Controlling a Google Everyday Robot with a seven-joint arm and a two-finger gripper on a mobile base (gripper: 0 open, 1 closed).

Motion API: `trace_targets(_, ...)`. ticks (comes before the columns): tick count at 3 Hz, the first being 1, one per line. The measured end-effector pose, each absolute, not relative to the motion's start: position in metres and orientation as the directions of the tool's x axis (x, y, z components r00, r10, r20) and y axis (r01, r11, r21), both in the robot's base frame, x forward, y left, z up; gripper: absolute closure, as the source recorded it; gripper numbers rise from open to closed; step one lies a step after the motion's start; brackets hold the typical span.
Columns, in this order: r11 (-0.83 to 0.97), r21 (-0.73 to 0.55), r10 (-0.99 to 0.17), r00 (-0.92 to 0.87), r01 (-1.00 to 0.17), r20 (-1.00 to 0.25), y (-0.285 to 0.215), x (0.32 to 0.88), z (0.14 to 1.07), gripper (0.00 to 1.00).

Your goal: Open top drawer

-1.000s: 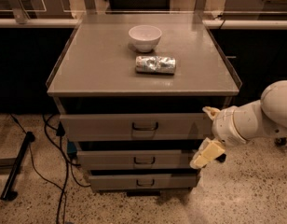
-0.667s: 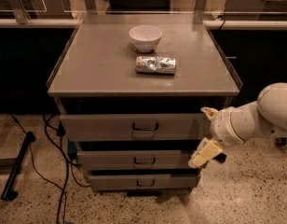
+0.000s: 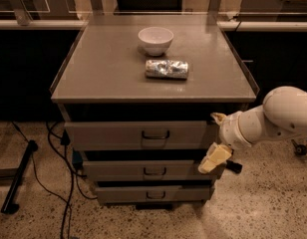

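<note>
The top drawer (image 3: 113,134) is the widest grey drawer under the cabinet top, with a small dark loop handle (image 3: 155,135) at its centre. It stands out a little from the cabinet body. Two narrower drawers (image 3: 143,171) sit below it, stepped back. My gripper (image 3: 217,138) is at the right end of the drawers, on the white arm (image 3: 283,116) coming from the right. Its two yellowish fingers (image 3: 215,158) are spread apart and hold nothing. It is right of the handle and apart from it.
A white bowl (image 3: 155,40) and a foil-wrapped packet (image 3: 166,68) sit on the cabinet top (image 3: 103,68). Black cables (image 3: 56,148) and a dark stand leg (image 3: 19,180) lie on the speckled floor at the left. Dark counters run behind.
The arm and gripper have shifted slightly left, toward the drawers. The drawers, bowl and packet have not moved.
</note>
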State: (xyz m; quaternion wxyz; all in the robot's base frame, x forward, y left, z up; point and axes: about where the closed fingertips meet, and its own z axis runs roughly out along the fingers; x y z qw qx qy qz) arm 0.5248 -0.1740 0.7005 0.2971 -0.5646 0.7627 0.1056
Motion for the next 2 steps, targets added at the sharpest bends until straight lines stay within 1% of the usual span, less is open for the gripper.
trace_targets(2, 0.274, -0.183, -0.834, -0.139, -0.944, -0.533, -0.175, 0.565, 0.687, 0.0)
